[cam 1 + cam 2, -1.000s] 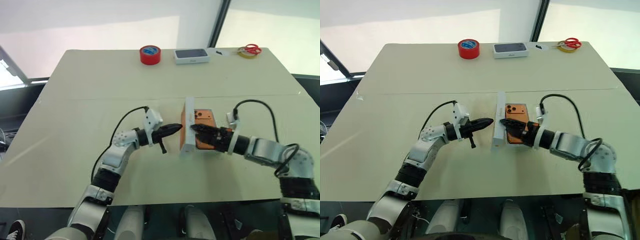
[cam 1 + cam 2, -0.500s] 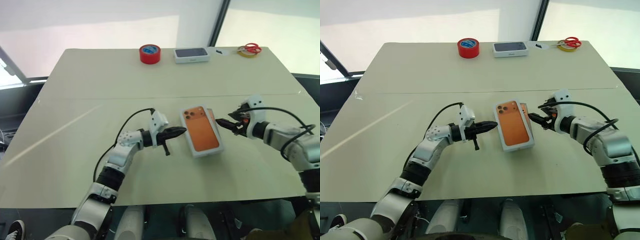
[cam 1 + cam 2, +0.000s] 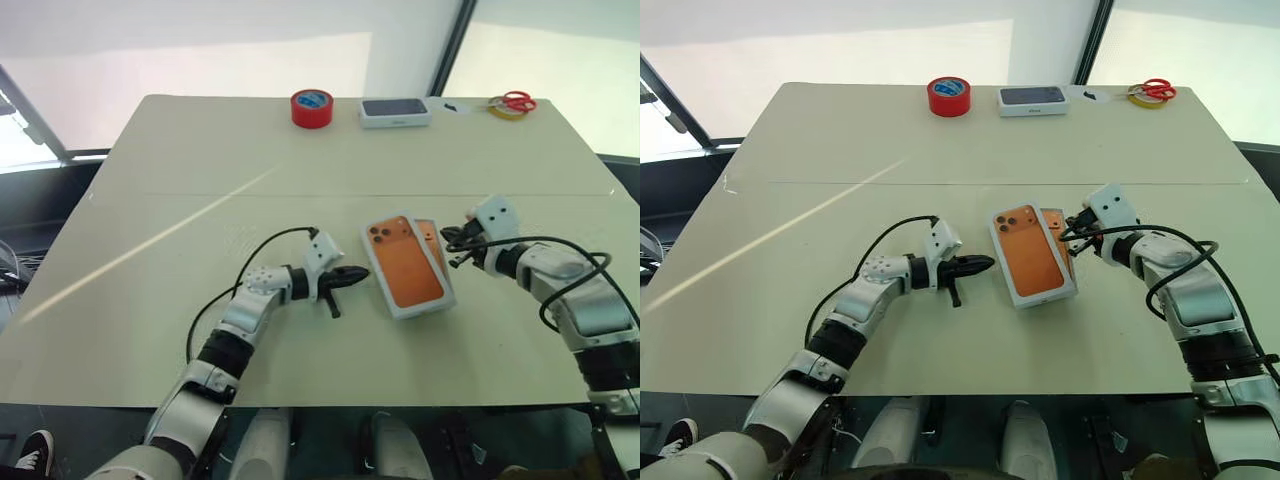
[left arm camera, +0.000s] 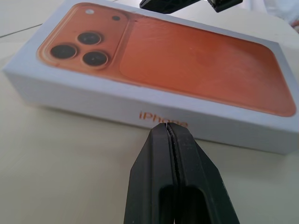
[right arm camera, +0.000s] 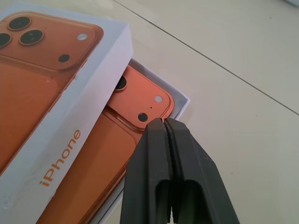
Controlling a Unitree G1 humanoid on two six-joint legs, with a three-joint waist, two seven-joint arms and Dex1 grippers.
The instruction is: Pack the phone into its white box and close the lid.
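Observation:
The lid [image 3: 405, 262], white with an orange phone picture on top, lies flat and askew over the white box [image 5: 182, 101] at the table's middle. The orange phone [image 5: 135, 105] lies in the box, a strip of it with a camera lens showing past the lid's right edge [image 3: 431, 236]. My left gripper [image 3: 360, 272] is shut and empty, its tips just off the lid's left side wall [image 4: 140, 105]. My right gripper [image 3: 450, 238] is shut and empty too, hovering at the box's far right corner above the phone.
At the table's far edge stand a red tape roll [image 3: 312, 107], a dark-topped white flat box [image 3: 395, 111] and red-handled scissors [image 3: 515, 101] on a yellow roll. Bare table lies around the box.
A second ago the lid stood on edge beside the phone; it now lies flat over it. My right gripper pulled back to the right, rolled and shut. The left gripper sank slightly.

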